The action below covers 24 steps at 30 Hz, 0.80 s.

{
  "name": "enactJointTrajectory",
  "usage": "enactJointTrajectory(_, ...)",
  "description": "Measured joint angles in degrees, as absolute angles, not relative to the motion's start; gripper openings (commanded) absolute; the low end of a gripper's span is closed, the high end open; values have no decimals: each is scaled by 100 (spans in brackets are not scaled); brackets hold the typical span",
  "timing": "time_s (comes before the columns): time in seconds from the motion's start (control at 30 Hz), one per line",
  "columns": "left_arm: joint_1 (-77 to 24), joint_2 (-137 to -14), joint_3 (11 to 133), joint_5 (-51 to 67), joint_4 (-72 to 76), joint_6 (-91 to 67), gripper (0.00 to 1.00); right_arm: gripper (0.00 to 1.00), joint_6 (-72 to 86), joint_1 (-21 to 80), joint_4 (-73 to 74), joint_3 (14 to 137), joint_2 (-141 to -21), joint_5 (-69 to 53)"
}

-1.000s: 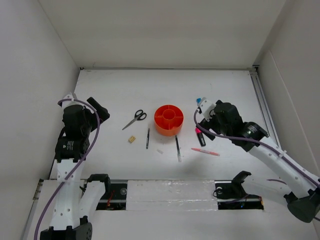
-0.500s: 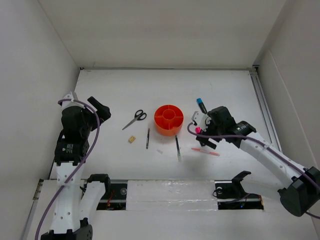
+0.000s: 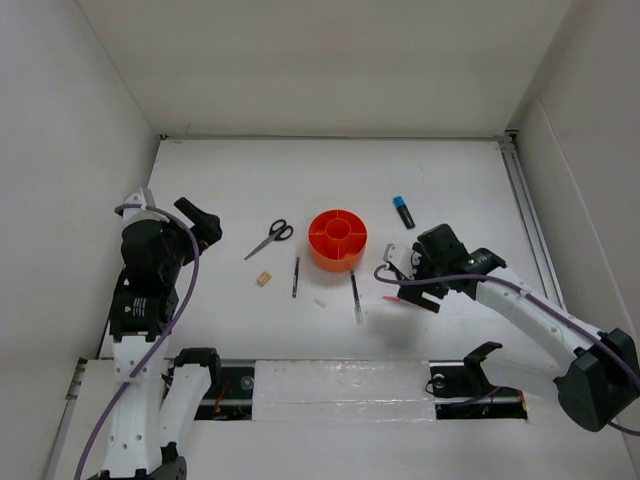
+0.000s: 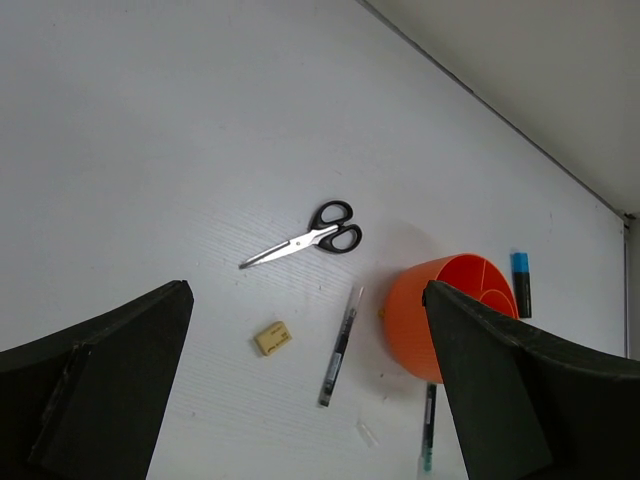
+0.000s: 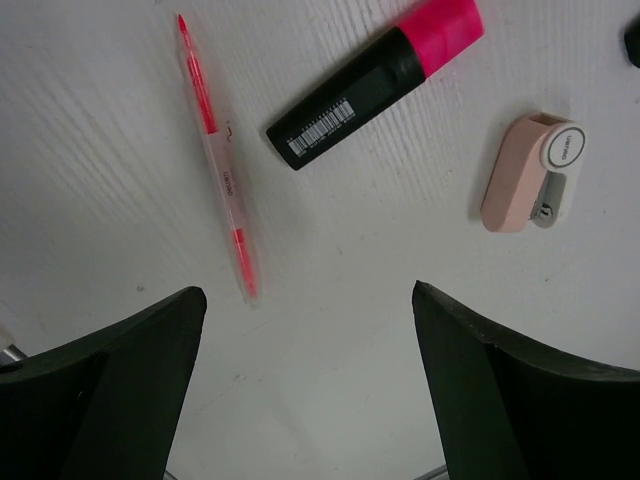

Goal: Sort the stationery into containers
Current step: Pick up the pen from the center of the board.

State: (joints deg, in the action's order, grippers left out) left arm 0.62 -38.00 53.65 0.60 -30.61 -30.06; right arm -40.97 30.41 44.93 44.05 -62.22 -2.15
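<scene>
The orange organizer [image 3: 337, 238] stands mid-table and also shows in the left wrist view [image 4: 450, 315]. To its left lie the black-handled scissors [image 3: 270, 238], a tan eraser [image 3: 264, 279] and a dark pen [image 3: 296, 276]; in front of it lie a second dark pen [image 3: 356, 296] and a tiny white piece [image 3: 320, 302]. The blue-capped highlighter [image 3: 403, 211] lies to its right. My right gripper [image 3: 408, 288] is open and empty, low over the pink pen [image 5: 222, 170], the pink-capped highlighter [image 5: 375, 80] and the pinkish sharpener [image 5: 533, 172]. My left gripper [image 3: 200, 218] is open and empty at the left, high above the table.
White walls close in the table on the left, back and right. A metal rail [image 3: 525, 215] runs along the right edge. The arm bases and a white bar [image 3: 340, 385] sit at the near edge.
My right gripper has moved toward the near edge and down, off the blue-capped highlighter and over the pink highlighter and pink pen. The left arm has barely moved.
</scene>
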Motion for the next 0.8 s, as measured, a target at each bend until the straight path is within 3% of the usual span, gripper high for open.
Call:
enactJointTrajectory(0.27, 62, -3758, 5334, 32, -3030, -3006, 100, 90, -4248, 3249, 4263, 3774, -6449, -102)
enactJointTrajectory(0.5, 62, -3736, 5301, 16, -3022, -3006, 100, 83, -4322, 3503, 4119, 3667, -6394, -89)
enactJointTrajectory(0.8, 62, -3739, 5299, -10, -3020, -3004, 100, 77, -4377, 3721, 3911, 3715, -7255, -113)
